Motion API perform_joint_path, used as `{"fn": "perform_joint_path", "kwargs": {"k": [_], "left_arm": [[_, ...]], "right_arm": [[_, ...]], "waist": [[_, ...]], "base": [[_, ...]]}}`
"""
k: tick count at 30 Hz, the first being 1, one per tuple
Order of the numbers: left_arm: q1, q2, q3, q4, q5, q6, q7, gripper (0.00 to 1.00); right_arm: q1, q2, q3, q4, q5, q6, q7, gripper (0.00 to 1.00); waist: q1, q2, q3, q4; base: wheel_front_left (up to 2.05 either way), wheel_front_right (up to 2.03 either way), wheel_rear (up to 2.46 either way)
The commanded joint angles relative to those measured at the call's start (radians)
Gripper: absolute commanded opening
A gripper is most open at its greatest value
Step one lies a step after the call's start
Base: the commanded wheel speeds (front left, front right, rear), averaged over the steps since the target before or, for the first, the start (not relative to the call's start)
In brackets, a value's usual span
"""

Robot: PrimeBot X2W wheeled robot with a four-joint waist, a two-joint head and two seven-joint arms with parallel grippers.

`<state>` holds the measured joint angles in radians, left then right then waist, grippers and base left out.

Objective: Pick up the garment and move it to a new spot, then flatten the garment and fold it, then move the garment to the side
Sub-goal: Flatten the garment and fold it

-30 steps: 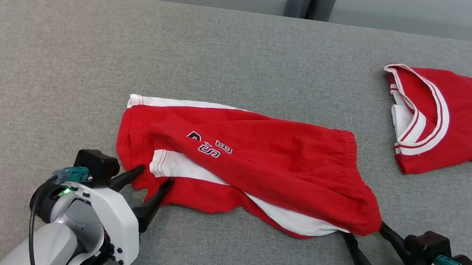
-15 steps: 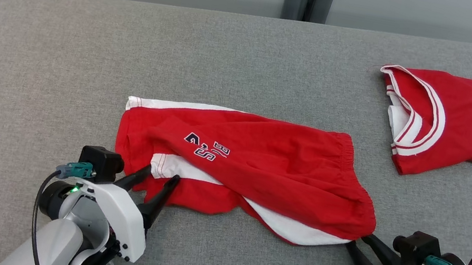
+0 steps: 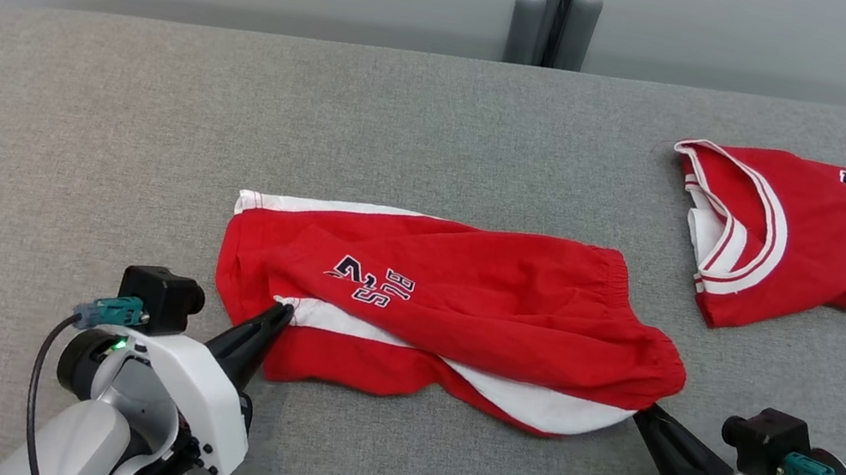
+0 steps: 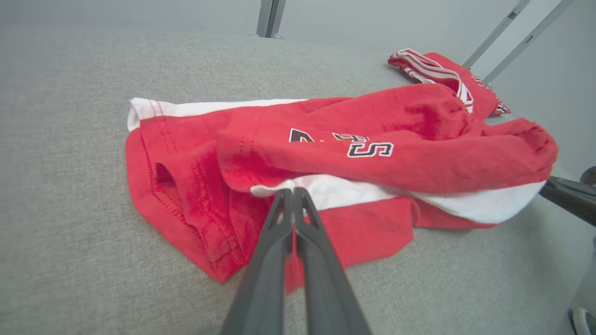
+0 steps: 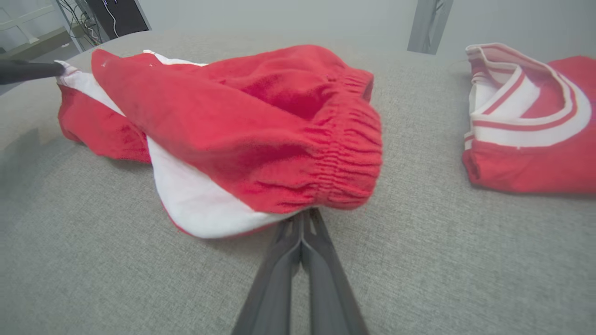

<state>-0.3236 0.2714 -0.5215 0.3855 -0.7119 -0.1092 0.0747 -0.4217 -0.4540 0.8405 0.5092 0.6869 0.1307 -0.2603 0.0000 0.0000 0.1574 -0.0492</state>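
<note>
The garment (image 3: pixel 463 306) is a pair of red shorts with white side stripes and dark lettering, lying crumpled across the middle of the grey padded table (image 3: pixel 424 133). My left gripper (image 3: pixel 281 310) is shut on the white stripe at the garment's near left hem; in the left wrist view the closed fingers (image 4: pixel 293 190) pinch that hem on the garment (image 4: pixel 326 153). My right gripper (image 3: pixel 640 411) is shut on the near right corner under the elastic waistband. The right wrist view shows its closed tips (image 5: pixel 305 213) tucked beneath the bunched garment (image 5: pixel 260 125).
A folded red jersey (image 3: pixel 806 235) with white trim and "BULLS" lettering lies at the back right, also seen as the jersey (image 5: pixel 531 121) and the jersey (image 4: pixel 442 74). Two grey posts (image 3: pixel 552 25) stand behind the table's far edge.
Both grippers went from open around the garment's near edge to shut on it. The head camera has tilted, so the whole picture sits lower.
</note>
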Motion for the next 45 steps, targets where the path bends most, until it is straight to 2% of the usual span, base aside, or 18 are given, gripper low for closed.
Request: {"fn": "perform_joint_path", "kwargs": {"k": [1, 5, 14, 21, 28, 32, 34, 37, 40, 41, 42, 43, 45], "left_arm": [[0.014, 0.013, 0.008, -0.018, -0.005, 0.005, 0.002, 0.00], [0.051, 0.041, 0.014, -0.070, -0.012, 0.020, 0.014, 0.00], [0.133, 0.106, 0.052, -0.220, -0.018, 0.081, 0.024, 0.00], [0.182, 0.139, 0.068, -0.301, -0.032, 0.115, 0.046, 0.00], [0.240, 0.173, 0.111, -0.332, -0.044, 0.174, 0.047, 0.00], [0.261, 0.178, 0.094, -0.324, -0.051, 0.188, 0.088, 0.00], [0.266, 0.168, 0.083, -0.317, -0.059, 0.185, 0.104, 0.00], [0.271, 0.156, 0.063, -0.291, -0.067, 0.175, 0.117, 0.00], [0.267, 0.143, 0.045, -0.251, -0.073, 0.160, 0.125, 0.00], [0.267, 0.143, 0.041, -0.234, -0.074, 0.152, 0.127, 0.15], [0.265, 0.146, 0.039, -0.218, -0.071, 0.150, 0.128, 0.48], [0.259, 0.148, 0.039, -0.206, -0.065, 0.148, 0.120, 1.00], [0.243, 0.145, 0.043, -0.195, -0.060, 0.149, 0.107, 1.00]], "right_arm": [[0.006, -0.017, -0.007, -0.005, 0.007, 0.000, -0.006, 0.00], [0.021, -0.031, -0.013, -0.027, 0.015, 0.000, -0.006, 0.00], [0.088, -0.056, -0.117, -0.115, -0.001, 0.000, -0.006, 0.00], [0.142, -0.066, -0.161, -0.143, -0.005, 0.000, 0.008, 0.00], [0.193, -0.071, -0.204, -0.165, -0.007, 0.000, 0.028, 0.00], [0.205, -0.054, -0.220, -0.174, -0.021, 0.000, 0.041, 0.00], [0.205, -0.046, -0.227, -0.178, -0.028, 0.000, 0.048, 0.17], [0.206, -0.037, -0.231, -0.185, -0.035, 0.000, 0.058, 0.20], [0.202, -0.033, -0.235, -0.189, -0.041, 0.000, 0.064, 0.43], [0.201, -0.032, -0.238, -0.190, -0.045, 0.000, 0.064, 0.61], [0.201, -0.030, -0.240, -0.190, -0.049, 0.000, 0.064, 0.98], [0.202, -0.028, -0.243, -0.189, -0.049, 0.000, 0.063, 1.00], [0.205, -0.024, -0.252, -0.187, -0.058, 0.000, 0.059, 1.00]], "waist": [[0.0000, 0.0000, -0.010, 0.003], [0.0000, 0.0000, -0.031, 0.008], [0.0000, 0.0000, -0.057, 0.013], [0.0000, 0.0000, -0.063, 0.012], [0.0000, 0.0000, -0.061, 0.013], [0.0000, 0.0000, -0.061, 0.014], [0.0000, 0.0000, -0.061, 0.015], [0.0000, 0.0000, -0.060, 0.016], [0.0000, 0.0000, -0.057, 0.016], [0.0000, 0.0000, -0.057, 0.016], [0.0000, 0.0000, -0.057, 0.016], [0.0000, 0.0000, -0.058, 0.016], [0.0000, 0.0000, -0.059, 0.018]], "base": [[0.00, 0.00, 0.00], [0.00, 0.00, 0.00], [0.00, 0.00, 0.00], [0.00, 0.00, 0.00], [0.00, 0.00, 0.00], [0.00, 0.00, 0.00], [0.00, 0.00, 0.00], [0.00, 0.00, 0.00], [0.00, 0.00, 0.00], [0.00, 0.00, 0.00], [0.00, 0.00, 0.00], [0.00, 0.00, 0.00], [0.00, 0.00, 0.00]]}}
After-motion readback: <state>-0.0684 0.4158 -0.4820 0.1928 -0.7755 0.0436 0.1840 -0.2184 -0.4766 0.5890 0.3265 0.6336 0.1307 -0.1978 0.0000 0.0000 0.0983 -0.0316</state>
